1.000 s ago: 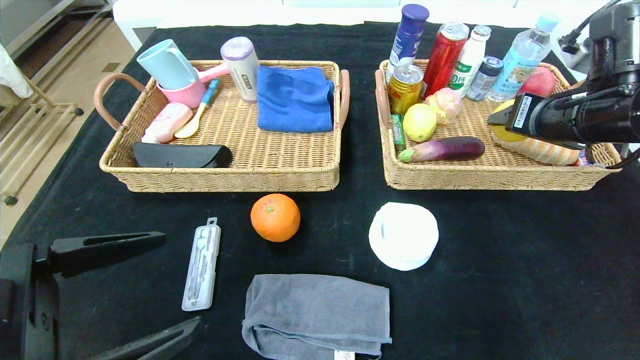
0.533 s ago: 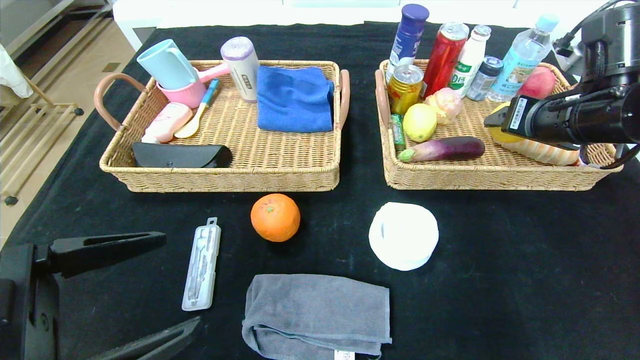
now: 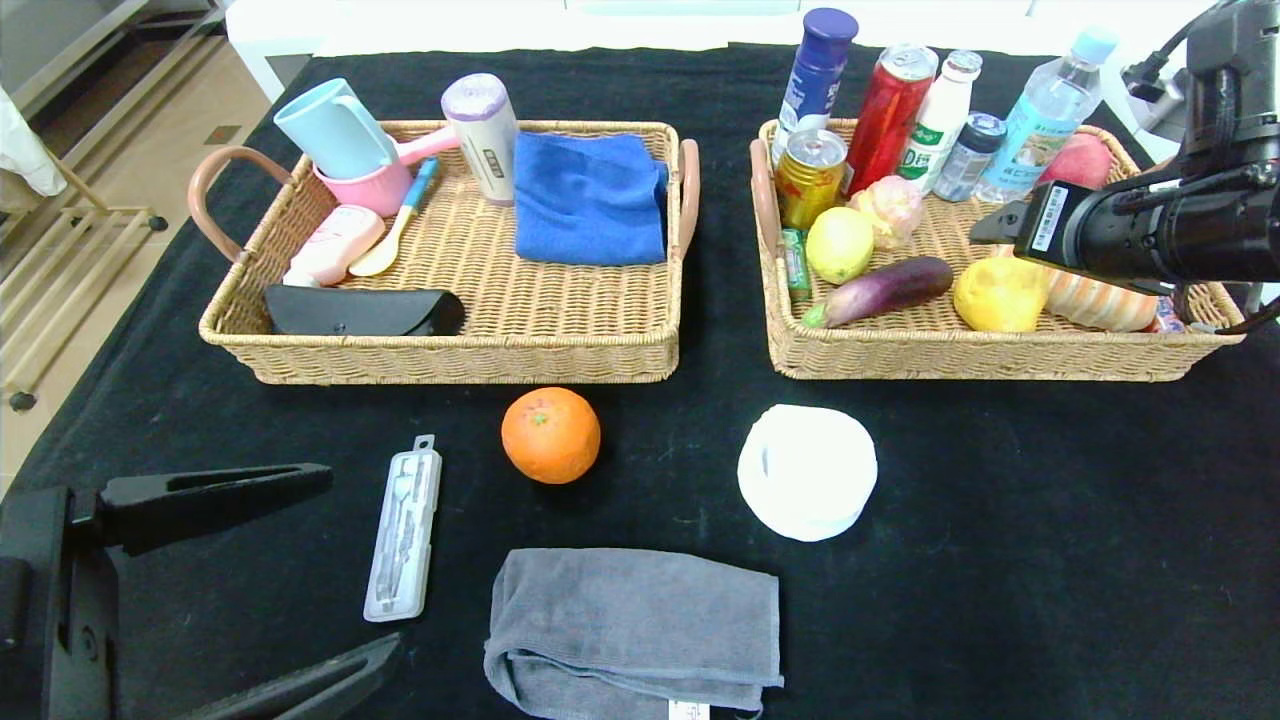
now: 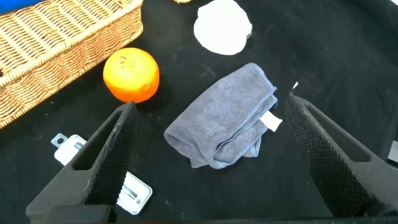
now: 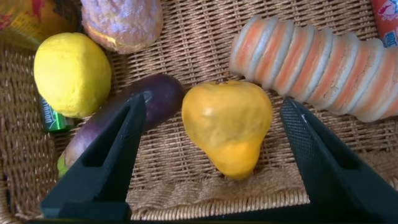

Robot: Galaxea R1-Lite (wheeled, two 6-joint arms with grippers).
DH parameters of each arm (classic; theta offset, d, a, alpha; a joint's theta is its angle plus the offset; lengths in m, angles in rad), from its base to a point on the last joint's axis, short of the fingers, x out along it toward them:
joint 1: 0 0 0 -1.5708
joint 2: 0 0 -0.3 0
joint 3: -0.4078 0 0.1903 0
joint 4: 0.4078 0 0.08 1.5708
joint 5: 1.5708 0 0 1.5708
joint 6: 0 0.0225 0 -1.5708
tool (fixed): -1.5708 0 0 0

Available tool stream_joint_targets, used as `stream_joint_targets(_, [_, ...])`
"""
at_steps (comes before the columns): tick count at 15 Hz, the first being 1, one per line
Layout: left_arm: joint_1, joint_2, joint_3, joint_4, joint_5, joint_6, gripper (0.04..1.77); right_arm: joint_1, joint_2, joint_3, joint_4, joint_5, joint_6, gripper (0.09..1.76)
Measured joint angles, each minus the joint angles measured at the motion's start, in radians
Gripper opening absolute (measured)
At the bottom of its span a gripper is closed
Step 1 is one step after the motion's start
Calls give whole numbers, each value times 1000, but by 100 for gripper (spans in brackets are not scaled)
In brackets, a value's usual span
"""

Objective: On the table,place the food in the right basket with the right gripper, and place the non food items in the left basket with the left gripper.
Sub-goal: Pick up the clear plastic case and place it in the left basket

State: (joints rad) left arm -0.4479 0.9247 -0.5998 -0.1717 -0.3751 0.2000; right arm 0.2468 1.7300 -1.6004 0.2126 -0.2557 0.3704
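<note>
My right gripper (image 3: 995, 235) hangs open over the right basket (image 3: 980, 358). The yellow pear (image 3: 1000, 293) lies free on the basket floor below it, between the open fingers in the right wrist view (image 5: 227, 124), beside the ridged bread loaf (image 3: 1100, 300). The orange (image 3: 550, 435), clear tool case (image 3: 403, 528), grey towel (image 3: 632, 630) and white roll (image 3: 806, 485) lie on the black table. My left gripper (image 3: 360, 560) is open and empty at the front left, over the table beside the case; the towel (image 4: 224, 124) shows between its fingers.
The right basket also holds a purple eggplant (image 3: 885, 288), a lemon (image 3: 838, 243), cans and bottles at the back. The left basket (image 3: 450, 362) holds a blue cloth (image 3: 590, 198), a black case, cups and a spoon.
The right gripper has opened and let go of the pear, which now lies in the right basket by the bread. The eggplant has tilted. The left arm has not moved.
</note>
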Motion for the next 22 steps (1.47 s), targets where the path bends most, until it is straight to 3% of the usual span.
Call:
stream_joint_targets(3, [0,-1,-1,1,1,0,172,18,-46,35,0,4,-1,162])
stream_joint_targets(7, [0,2,-9,5,1,-2,172,70,-192,204,-18,156,-101,165])
stream_joint_targets(12, [0,6,-11,11,13,-3,172,142,-363,573,-345,299,-236,168])
stream_joint_targets(14, [0,4,-13,10,14,-3,172,157,-424,708,-427,428,-302,169])
stream_joint_targets(18, [-1,4,-13,14,14,-3,172,161,-501,876,-577,598,-390,170])
stream_joint_targets(22, [-1,7,-9,18,16,-5,172,158,-526,1009,-737,631,-423,170])
